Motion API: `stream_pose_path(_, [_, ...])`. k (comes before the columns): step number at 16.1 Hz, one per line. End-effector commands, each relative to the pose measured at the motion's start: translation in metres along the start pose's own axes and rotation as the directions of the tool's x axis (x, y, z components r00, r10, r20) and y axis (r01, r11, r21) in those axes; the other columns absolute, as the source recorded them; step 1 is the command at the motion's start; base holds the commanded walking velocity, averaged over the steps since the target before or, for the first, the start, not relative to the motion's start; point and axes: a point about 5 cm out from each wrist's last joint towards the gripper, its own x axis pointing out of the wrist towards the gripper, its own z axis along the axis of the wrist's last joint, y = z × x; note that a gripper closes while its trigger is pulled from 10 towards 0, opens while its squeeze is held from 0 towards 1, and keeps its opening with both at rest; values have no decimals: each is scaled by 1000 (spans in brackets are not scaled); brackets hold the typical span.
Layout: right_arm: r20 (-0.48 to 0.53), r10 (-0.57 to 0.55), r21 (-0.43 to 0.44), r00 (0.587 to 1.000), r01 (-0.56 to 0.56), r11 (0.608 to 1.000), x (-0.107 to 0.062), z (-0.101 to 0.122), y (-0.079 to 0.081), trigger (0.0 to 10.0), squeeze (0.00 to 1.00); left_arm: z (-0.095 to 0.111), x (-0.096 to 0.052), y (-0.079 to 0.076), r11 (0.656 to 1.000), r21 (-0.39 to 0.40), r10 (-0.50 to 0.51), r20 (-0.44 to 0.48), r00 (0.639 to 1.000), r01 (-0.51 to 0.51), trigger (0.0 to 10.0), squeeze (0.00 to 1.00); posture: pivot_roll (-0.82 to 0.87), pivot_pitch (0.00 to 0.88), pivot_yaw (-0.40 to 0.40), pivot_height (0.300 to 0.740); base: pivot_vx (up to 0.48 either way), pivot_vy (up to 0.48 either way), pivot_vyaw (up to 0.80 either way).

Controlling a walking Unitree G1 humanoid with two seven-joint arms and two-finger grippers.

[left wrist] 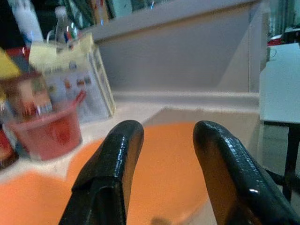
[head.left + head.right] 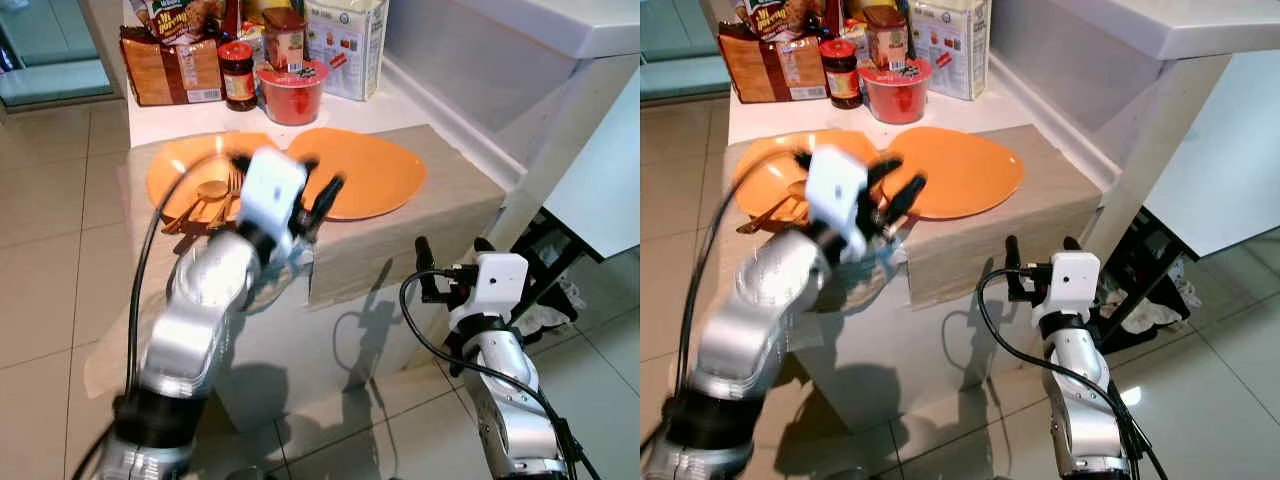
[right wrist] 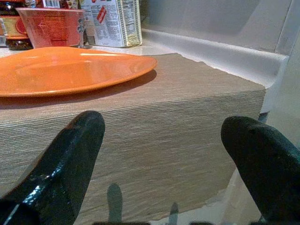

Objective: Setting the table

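Two orange plates lie on two beige placemats [image 2: 445, 200] draped over a small white table. The left plate [image 2: 178, 170] carries a golden spoon and fork [image 2: 207, 198]; the right plate [image 2: 372, 172] is bare. My left gripper [image 2: 898, 182] hovers, blurred, over the gap between the plates. It is open with nothing between its fingers [image 1: 117, 154]. My right gripper [image 2: 452, 245] is lower, in front of the right placemat's hanging edge and below the right plate [image 3: 70, 68]. It too is open and holds nothing.
Groceries stand at the table's back: a red cup [image 2: 292, 92], a dark jar [image 2: 237, 75], a bread bag [image 2: 170, 70] and a white carton [image 2: 345, 40]. A white counter [image 2: 560, 30] rises on the right, with dark clutter [image 2: 545, 270] under it. Tiled floor surrounds the table.
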Motion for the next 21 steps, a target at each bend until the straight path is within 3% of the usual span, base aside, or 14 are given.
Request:
stream_pose_path(1, [7,-4,-8,1000,4,1000,2,0,-2,10000,0,7,4,7,1000,9,-9,1,1000,9,10000,1000,85,0,-13,740,0,0,0])
stream_pose_path(3, [6,-1,-5,1000,1,1000,2,-1,0,10000,0,20,15,24,999,49,-14,6,1000,14,10000,1000,89,0,-12,740,0,0,0])
stream_pose_path(4, [4,1,-4,1000,-1,1000,3,-1,1,10000,0,23,22,36,998,65,-13,-25,1000,14,10000,533,89,0,-12,740,0,0,0])
stream_pose_path(5, [2,1,-4,1000,-1,1000,3,-2,1,10000,0,22,25,43,997,78,-16,-61,998,21,10000,0,89,0,-10,740,0,0,0])
stream_pose_path(8, [-1,-2,-2,1000,2,1000,3,-3,1,10000,0,16,30,59,993,115,13,-148,989,4,10000,0,88,0,-7,740,0,0,0])
stream_pose_path(10, [-3,-3,0,1000,3,1000,3,-4,2,10000,0,9,33,84,986,165,58,-265,963,-14,10000,0,89,0,-4,740,0,0,0])
stream_pose_path(11, [-2,-2,0,1000,2,1000,3,-4,2,10000,0,8,34,87,986,166,60,-281,958,-13,10000,0,89,0,-4,740,0,0,0])
stream_pose_path(13, [2,0,5,1000,0,1000,2,-3,3,10000,0,9,32,110,978,203,110,-342,933,-41,10000,0,95,0,-1,740,0,0,0])
stream_pose_path(18, [-16,5,6,1000,-5,1000,0,-7,3,10000,0,19,22,127,974,224,118,-384,916,-32,10000,0,113,0,-8,740,0,0,0])
stream_pose_path(21, [-18,11,6,1000,-11,1000,1,-8,5,10000,0,17,17,129,980,169,157,-314,936,-108,10000,0,121,0,-15,740,0,0,0])
